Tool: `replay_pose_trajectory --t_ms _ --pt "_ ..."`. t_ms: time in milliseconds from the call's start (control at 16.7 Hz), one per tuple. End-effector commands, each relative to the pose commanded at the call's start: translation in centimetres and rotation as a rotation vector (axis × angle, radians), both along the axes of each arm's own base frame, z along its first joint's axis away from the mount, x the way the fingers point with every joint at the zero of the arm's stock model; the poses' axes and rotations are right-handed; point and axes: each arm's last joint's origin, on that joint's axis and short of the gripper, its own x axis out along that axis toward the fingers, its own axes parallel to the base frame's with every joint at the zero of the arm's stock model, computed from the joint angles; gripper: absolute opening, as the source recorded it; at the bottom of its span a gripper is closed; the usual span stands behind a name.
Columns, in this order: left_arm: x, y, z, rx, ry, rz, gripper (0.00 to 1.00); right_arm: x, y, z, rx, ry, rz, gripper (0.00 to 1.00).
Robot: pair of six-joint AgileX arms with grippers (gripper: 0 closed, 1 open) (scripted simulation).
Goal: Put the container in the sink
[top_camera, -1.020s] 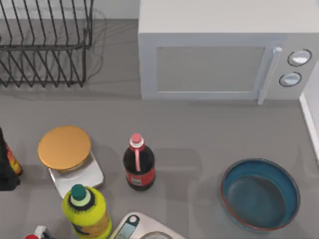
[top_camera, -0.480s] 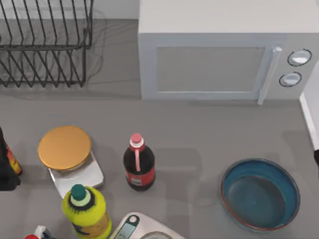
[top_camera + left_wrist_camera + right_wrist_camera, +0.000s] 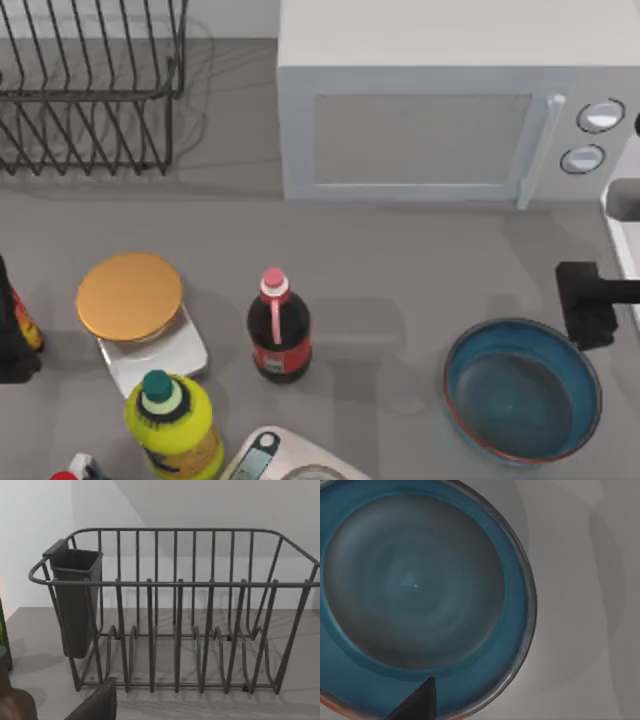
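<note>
Top view: right gripper (image 3: 588, 305) at the upper right rim of the container (image 3: 522, 390), coming in from the right edge; whether fingers are spread or closed cannot be told, nothing held. Right wrist view: looks straight down into the container (image 3: 415, 587), one dark fingertip (image 3: 417, 702) over the teal inner wall near the rim. Container upright on the grey counter, just left of the sink (image 3: 622, 240), seen as a pale strip beyond the rim and past the gripper.

Risks, as judged: a shallow grip on the thin rim could slip and tip the container; a finger landing on the rim instead of astride it could push it away.

Surroundings, relative to the container: microwave (image 3: 440, 100) behind; cola bottle (image 3: 277, 328) well to the left; gold-lidded tub (image 3: 130, 297) and yellow bottle (image 3: 172, 425) farther left; rack (image 3: 90, 90) far behind left. Nothing between container and sink. Left gripper parked facing the rack (image 3: 175, 615).
</note>
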Motion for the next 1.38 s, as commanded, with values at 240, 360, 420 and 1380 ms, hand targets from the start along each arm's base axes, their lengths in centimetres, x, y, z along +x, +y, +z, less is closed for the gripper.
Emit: replay_pose_trajectory --t_ms 240,360,420,1380 --pt "0.0 0.0 0.0 0.000 0.000 0.000 1.00 1.2 1.2 -0.1 -0.031 0.079 -0.001 1.00" --pt "0.0 0.0 0.0 0.000 0.000 0.000 1.00 1.2 1.2 -0.1 -0.031 0.079 -0.001 1.00" --pt "0.0 0.0 0.0 0.000 0.000 0.000 1.00 1.2 1.2 -0.1 -0.031 0.079 -0.001 1.00" --pt "0.0 0.0 0.0 0.000 0.000 0.000 1.00 1.2 1.2 -10.1 -0.031 0.079 -0.001 1.00"
